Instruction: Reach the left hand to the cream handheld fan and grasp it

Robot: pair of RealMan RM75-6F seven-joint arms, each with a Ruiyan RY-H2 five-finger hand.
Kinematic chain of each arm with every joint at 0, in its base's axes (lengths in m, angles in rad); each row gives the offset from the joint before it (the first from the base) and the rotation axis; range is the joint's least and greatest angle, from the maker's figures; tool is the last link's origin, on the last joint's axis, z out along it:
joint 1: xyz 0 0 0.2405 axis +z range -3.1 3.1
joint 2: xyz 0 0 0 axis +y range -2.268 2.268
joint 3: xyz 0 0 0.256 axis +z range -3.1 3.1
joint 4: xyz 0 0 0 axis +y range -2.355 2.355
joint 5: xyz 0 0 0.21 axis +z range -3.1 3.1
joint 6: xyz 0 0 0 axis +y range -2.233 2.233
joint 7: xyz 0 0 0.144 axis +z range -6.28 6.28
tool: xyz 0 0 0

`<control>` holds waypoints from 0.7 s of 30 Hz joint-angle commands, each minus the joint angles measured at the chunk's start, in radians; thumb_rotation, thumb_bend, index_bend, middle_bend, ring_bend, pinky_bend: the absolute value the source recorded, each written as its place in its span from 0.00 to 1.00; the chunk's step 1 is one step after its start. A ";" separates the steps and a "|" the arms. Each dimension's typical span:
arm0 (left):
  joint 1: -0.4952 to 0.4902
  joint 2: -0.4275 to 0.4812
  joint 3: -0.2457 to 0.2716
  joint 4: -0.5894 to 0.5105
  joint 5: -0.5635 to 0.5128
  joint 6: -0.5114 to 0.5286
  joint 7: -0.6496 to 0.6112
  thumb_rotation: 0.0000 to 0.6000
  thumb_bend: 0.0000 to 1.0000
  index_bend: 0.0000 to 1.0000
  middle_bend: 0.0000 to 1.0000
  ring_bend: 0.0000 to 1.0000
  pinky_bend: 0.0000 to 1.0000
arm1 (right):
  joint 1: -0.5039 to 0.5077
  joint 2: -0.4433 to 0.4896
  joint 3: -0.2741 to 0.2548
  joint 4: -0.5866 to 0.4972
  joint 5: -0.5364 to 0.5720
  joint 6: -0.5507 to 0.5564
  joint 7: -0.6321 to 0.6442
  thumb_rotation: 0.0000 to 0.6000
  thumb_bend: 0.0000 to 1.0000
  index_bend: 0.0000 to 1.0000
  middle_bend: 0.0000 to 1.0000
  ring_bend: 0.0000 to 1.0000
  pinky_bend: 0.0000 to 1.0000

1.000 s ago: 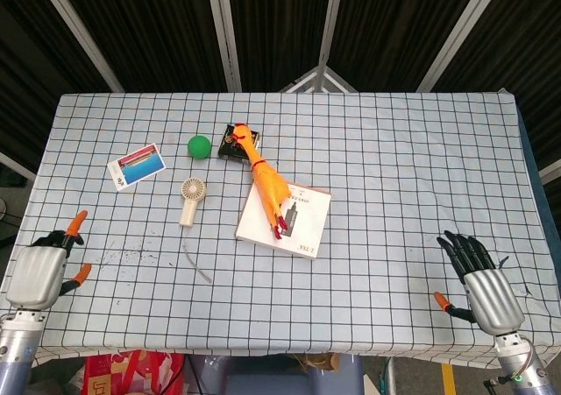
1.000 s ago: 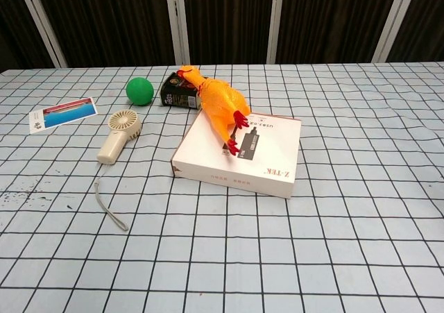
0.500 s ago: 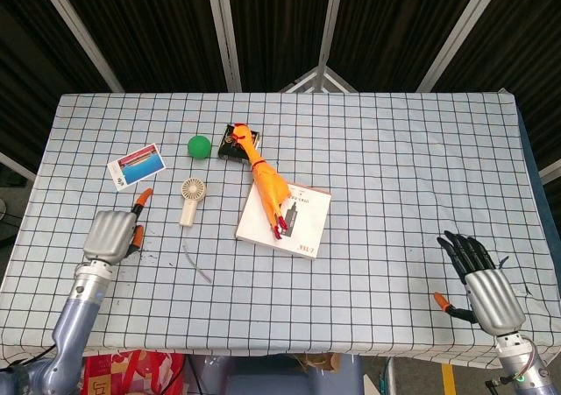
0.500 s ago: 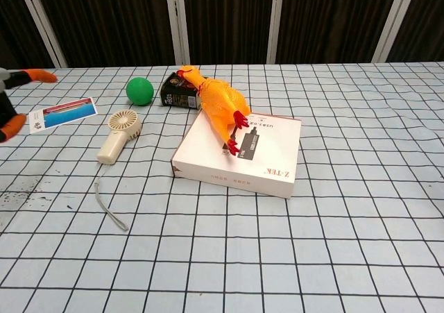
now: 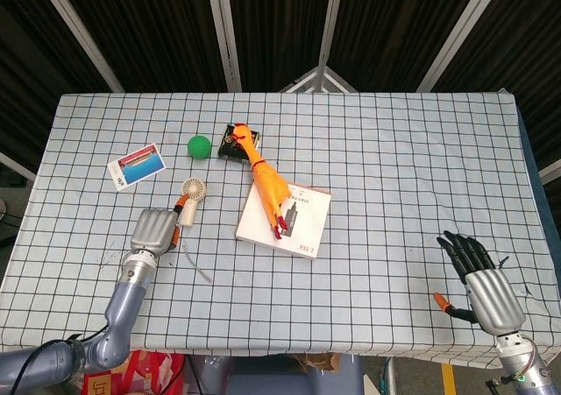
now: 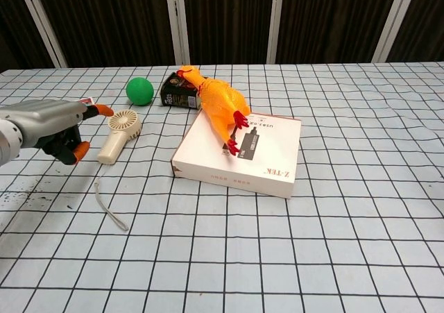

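Lying on the checked tablecloth (image 5: 394, 150) are one cream handheld fan (image 5: 189, 197), one green ball (image 5: 199, 145), one picture card (image 5: 137, 165), one dark box (image 5: 230, 148), one yellow rubber chicken (image 5: 267, 183) and one white box (image 5: 285, 220). The chicken's head rests on the dark box and its feet on the white box. The fan sits left of the white box, its round head toward the far side, with a thin wrist cord (image 6: 109, 205) trailing near. The left hand (image 5: 156, 229) is just beside the fan's handle on its left, fingers apart and holding nothing; whether a fingertip touches the handle cannot be told. Half a second ago it was further left, near the card, and has come right to the fan. The right hand (image 5: 480, 281) stays at the near right edge, fingers spread, unmoved. The objects have not shifted.
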 commanded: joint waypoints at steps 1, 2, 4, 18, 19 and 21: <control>-0.013 -0.014 0.005 0.017 -0.015 0.007 0.005 1.00 0.83 0.07 0.90 0.76 0.90 | 0.000 0.000 0.000 0.000 0.000 0.000 0.001 1.00 0.29 0.00 0.00 0.00 0.06; -0.016 -0.017 0.007 0.022 -0.020 0.007 0.007 1.00 0.83 0.08 0.90 0.77 0.90 | 0.000 0.000 0.000 -0.001 0.000 -0.001 0.001 1.00 0.29 0.00 0.00 0.00 0.06; -0.023 -0.024 0.012 0.033 -0.029 0.010 0.010 1.00 0.83 0.09 0.90 0.77 0.90 | 0.000 0.000 0.000 0.000 0.000 -0.001 0.001 1.00 0.29 0.00 0.00 0.00 0.06; -0.047 -0.051 0.048 0.078 -0.052 0.018 -0.001 1.00 0.83 0.11 0.90 0.77 0.90 | 0.000 -0.001 0.000 -0.001 0.001 -0.001 -0.001 1.00 0.29 0.00 0.00 0.00 0.06; -0.048 -0.052 0.050 0.081 -0.051 0.019 -0.002 1.00 0.83 0.11 0.90 0.77 0.90 | 0.000 0.000 0.000 -0.001 0.001 -0.001 -0.001 1.00 0.29 0.00 0.00 0.00 0.06; -0.049 -0.053 0.052 0.085 -0.055 0.020 -0.005 1.00 0.83 0.12 0.90 0.77 0.90 | 0.001 0.000 -0.001 -0.001 0.000 -0.001 -0.001 1.00 0.29 0.00 0.00 0.00 0.06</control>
